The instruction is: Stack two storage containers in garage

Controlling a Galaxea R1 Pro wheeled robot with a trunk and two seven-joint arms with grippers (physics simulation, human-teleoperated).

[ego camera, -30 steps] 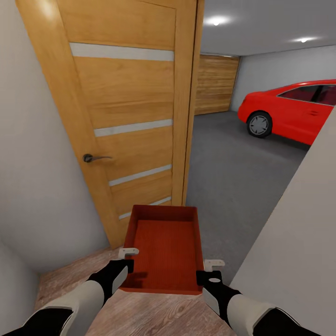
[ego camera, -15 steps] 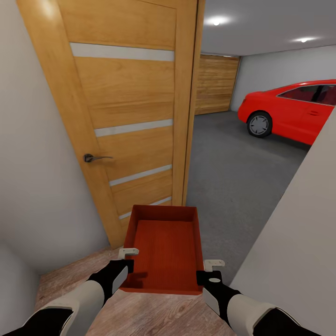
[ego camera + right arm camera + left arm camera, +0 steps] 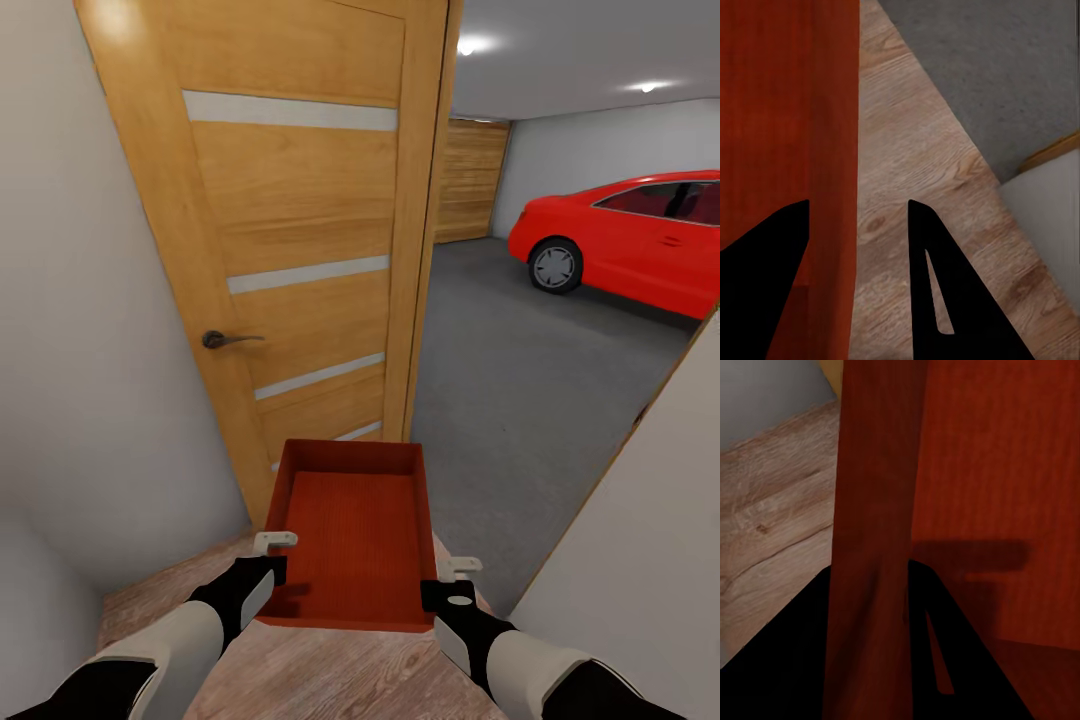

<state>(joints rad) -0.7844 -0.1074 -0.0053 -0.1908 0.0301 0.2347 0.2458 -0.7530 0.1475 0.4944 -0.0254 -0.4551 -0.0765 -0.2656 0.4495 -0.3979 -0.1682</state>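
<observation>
On the left stands the orange-brown wooden door (image 3: 300,260), swung open so that the way into the garage is free. Low at the left, the left gripper (image 3: 268,565) has its fingers narrowed on the near left wall of the storage container (image 3: 355,535); in the left wrist view the dark fingers (image 3: 945,660) sit either side of that thin wall, one inside and one outside. This pinch on a side wall, matched on the other side, looks chosen to keep the lidless bin level and carried ahead of the trunk.

The container hangs in the middle, above the wood-plank floor (image 3: 300,680) at the threshold, its long axis pointing through the doorway, likely so it passes the narrow opening.

Further right, the right gripper (image 3: 452,585) straddles the near right wall; in the right wrist view its fingers (image 3: 937,292) look wider, and whether both touch the wall I cannot tell. Beyond lie the concrete floor (image 3: 520,380) and a red car (image 3: 620,240).
</observation>
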